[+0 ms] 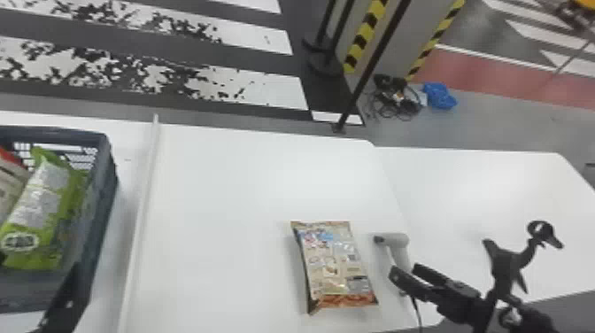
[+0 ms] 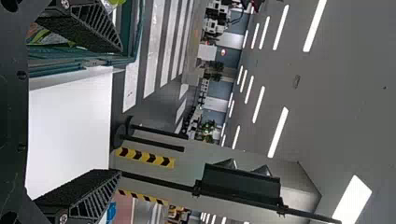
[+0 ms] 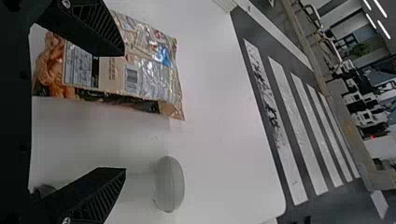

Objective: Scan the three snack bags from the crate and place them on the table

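The crate (image 1: 109,161) holds two snack bags (image 1: 42,208). Right of it: one tan bag (image 1: 334,265), one scanner (image 1: 398,241). Left gripper (image 1: 62,303), right gripper (image 1: 404,270): fingers apart.

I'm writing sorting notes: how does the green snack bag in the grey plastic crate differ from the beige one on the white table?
The green snack bag sits inside the grey plastic crate; the beige snack bag lies on the white table. The green bag has a pale panel on its face, while the beige bag has an orange band at one end. Both look filled.
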